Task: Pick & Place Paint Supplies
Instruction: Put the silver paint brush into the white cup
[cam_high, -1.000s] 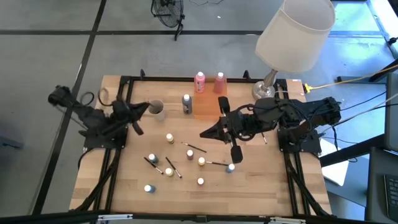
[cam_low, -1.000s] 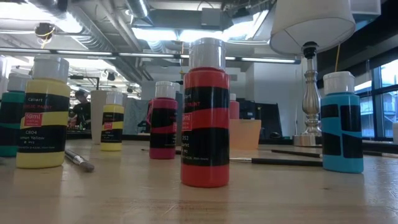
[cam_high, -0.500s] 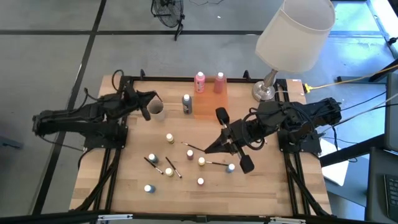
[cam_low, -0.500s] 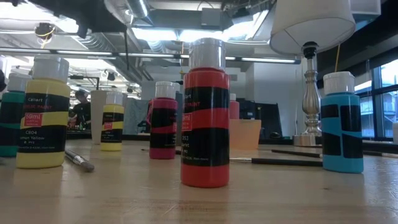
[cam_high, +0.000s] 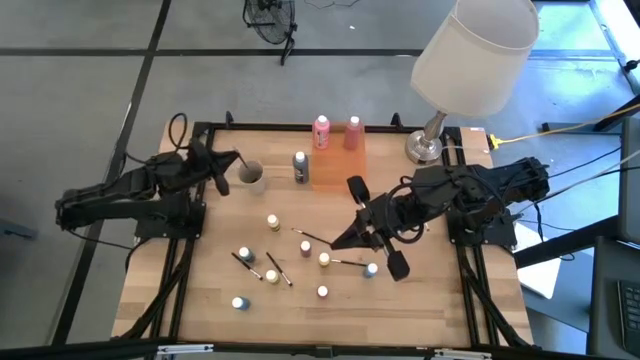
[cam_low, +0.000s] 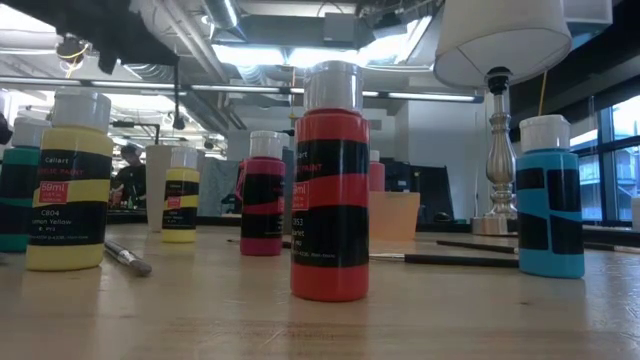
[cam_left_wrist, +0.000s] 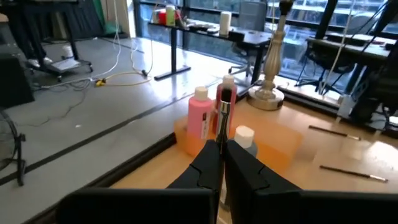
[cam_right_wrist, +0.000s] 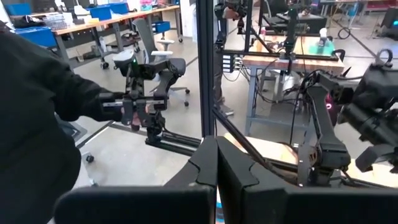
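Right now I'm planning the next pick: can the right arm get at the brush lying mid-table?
Probably yes: the right gripper, shut, hangs high over the table, seen from above just beside the brush, with bare wood between them; nearby small bottles could get bumped.

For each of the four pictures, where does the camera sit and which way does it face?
High: above, looking down; both arms, left gripper, right gripper.
Low: at tabletop height, facing the red bottle.
Left wrist: on the left arm, facing the pink bottle; shut fingers.
Right wrist: on the right arm, facing the room.
Shared: lamp.
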